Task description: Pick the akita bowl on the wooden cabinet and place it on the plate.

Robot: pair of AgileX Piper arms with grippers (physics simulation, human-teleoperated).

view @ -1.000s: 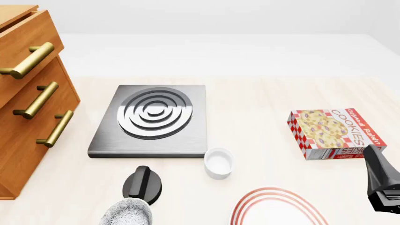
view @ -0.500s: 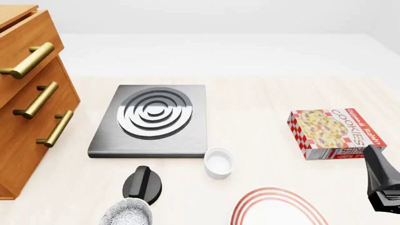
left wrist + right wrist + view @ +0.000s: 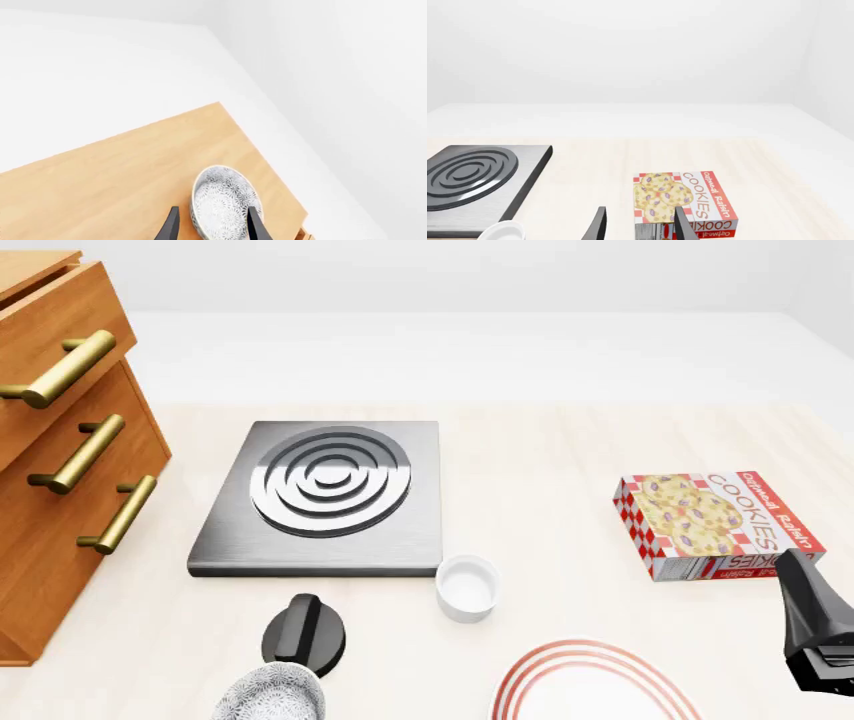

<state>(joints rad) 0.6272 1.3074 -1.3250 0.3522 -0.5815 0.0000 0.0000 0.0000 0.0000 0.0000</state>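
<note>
Left wrist view: looks down on the flat top of the wooden cabinet (image 3: 120, 170), with white floor and wall around it.
Akita bowl (image 3: 223, 202): stands upright on the cabinet top, near the edge and one corner. It is not on the plate.
Left claw (image 3: 213, 227): open, the two dark fingers (image 3: 170, 227) are spread. One finger is just beside the bowl and the other crosses over its rim. I cannot tell if either finger touches the bowl.
Right claw (image 3: 639, 225): open and holding nothing, low over the counter (image 3: 561, 440). It points toward the cookies box (image 3: 684, 200).
Plate (image 3: 574, 650): lies flat on the counter at the near edge of the front view, right of the middle and partly cut off by the frame. Nothing is on the part that shows.
Wooden cabinet in the front view (image 3: 54, 440): at the left side, drawer fronts with brass bar handles. Its top does not show in this view.
Second speckled bowl (image 3: 267, 695): at the near edge of the counter, left of the plate and apart from it. A black rounded part sits just behind it, and I cannot tell what this part is.
Stove (image 3: 327, 495): grey square with silver rings, in the middle of the counter.
Ramekin (image 3: 467, 587): small and white, just beside the stove's near right corner, between stove and plate.
Cookies box in the front view (image 3: 714, 522): lies flat at the right side, just in front of the right claw.
</note>
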